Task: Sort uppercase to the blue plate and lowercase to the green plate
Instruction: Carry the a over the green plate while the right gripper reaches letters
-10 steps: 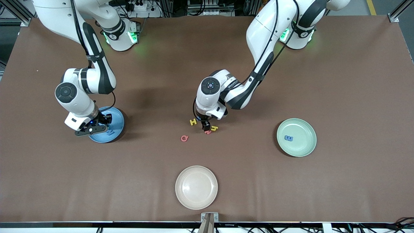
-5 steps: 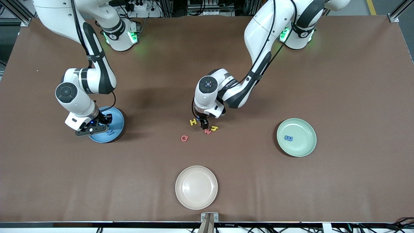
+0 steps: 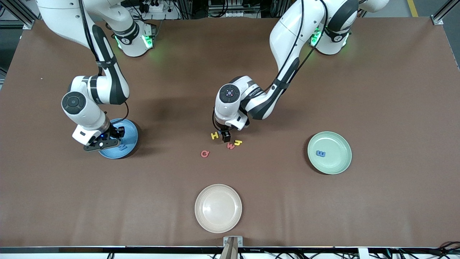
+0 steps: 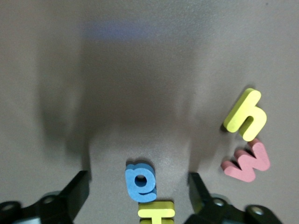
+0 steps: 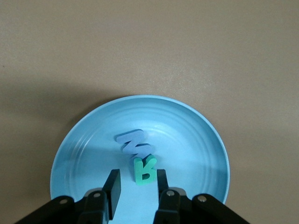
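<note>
My left gripper (image 3: pixel 226 137) is down at the table's middle, open wide around a blue rounded letter (image 4: pixel 140 182) that lies flat between its fingers (image 4: pixel 74 193). A yellow H (image 3: pixel 214 135) touches that letter. Yellow h (image 3: pixel 238 142) and red m (image 3: pixel 231 146) lie just beside the gripper, and red Q (image 3: pixel 205 154) lies nearer the front camera. My right gripper (image 3: pixel 114 136) hovers low over the blue plate (image 3: pixel 127 131), jaws a little apart, gripping nothing. A green R (image 5: pixel 144 169) lies at its fingertips, leaning on a pale blue W (image 5: pixel 133 141). The green plate (image 3: pixel 334 144) holds one blue letter (image 3: pixel 320 153).
A beige plate (image 3: pixel 218 208) sits near the table's front edge, nearer the front camera than the loose letters. Bare brown tabletop (image 3: pixel 273 172) lies between the letters and the green plate.
My left gripper has shifted slightly away from the red m toward the yellow H, settling around the blue letter. The right arm has not moved.
</note>
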